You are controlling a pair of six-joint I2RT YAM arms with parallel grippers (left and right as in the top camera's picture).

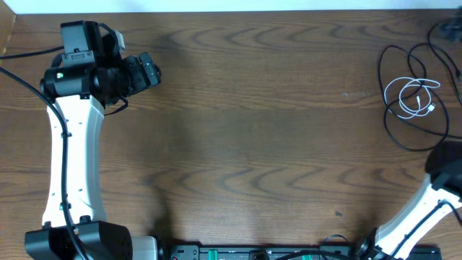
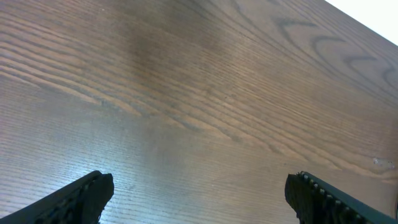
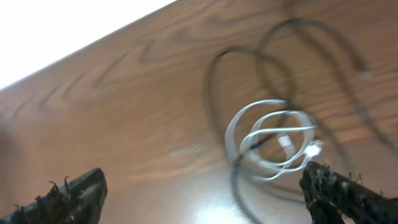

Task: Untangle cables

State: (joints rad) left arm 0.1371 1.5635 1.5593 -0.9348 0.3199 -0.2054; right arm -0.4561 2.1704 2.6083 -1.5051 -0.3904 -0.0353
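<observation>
Our right hand (image 3: 202, 186) and left hand (image 2: 199, 190) both gape wide, holding nothing, the right near the white cable (image 3: 285, 143) tangled in black cables (image 1: 381, 72).

A white cable (image 3: 264, 104), black cables (image 3: 209, 93), a brown wood-grained table (image 1: 253, 108)

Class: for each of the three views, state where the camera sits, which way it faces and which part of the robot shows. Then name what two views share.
Overhead: fixed above the table, looking straight down; shows the left arm, the right arm, and the white cable and black cable.
Left wrist: on the left arm, facing bare wood; open left gripper at the bottom.
Right wrist: on the right arm, angled down at the cables, blurred; open right gripper below.
Shared: overhead and right wrist both show the white cable among black loops.
</observation>
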